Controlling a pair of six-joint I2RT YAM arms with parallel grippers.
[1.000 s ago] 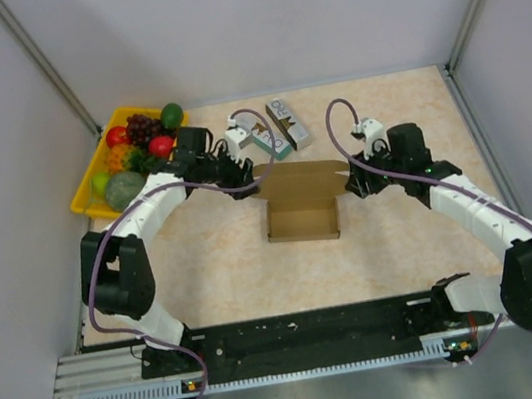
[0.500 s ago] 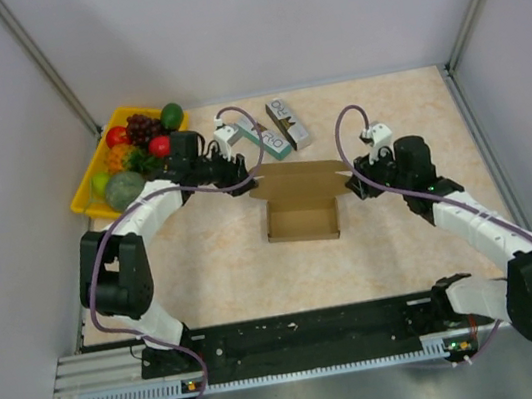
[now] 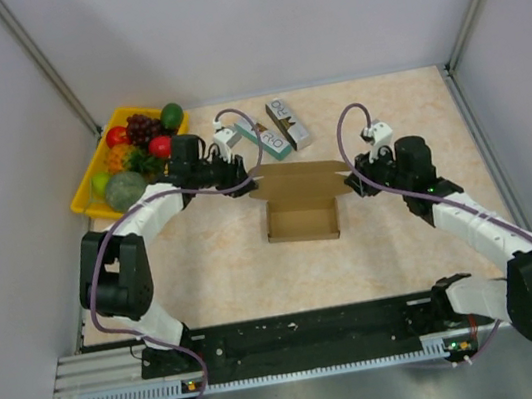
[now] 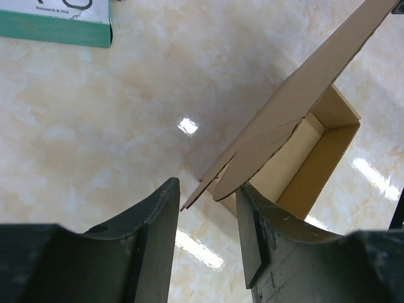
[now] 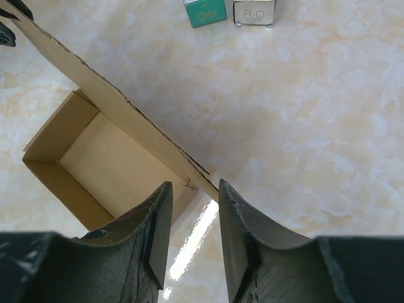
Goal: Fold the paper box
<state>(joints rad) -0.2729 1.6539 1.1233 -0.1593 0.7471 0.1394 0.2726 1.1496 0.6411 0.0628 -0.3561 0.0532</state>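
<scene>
The paper box [image 3: 301,216] is an open brown carton at the table's middle, its lid [image 3: 302,182] raised at the back. My left gripper [image 3: 247,174] is at the lid's left end. In the left wrist view the left gripper [image 4: 207,192] is open, with the tips of the lid's side flaps [image 4: 252,154] just at the gap and not pinched. My right gripper [image 3: 353,184] is at the lid's right end. In the right wrist view the right gripper [image 5: 192,189] is open, with the lid's edge [image 5: 95,88] running into the gap beside the carton's inside [image 5: 107,164].
A yellow fruit tray [image 3: 84,200] stands at the back left. A teal printed box [image 3: 265,139] and a brown-white printed box [image 3: 287,122] lie behind the carton. Grey walls enclose the table on three sides.
The left gripper has drawn slightly back and left at the lid's end. The right wrist has shifted a little right. The lid stays raised.
</scene>
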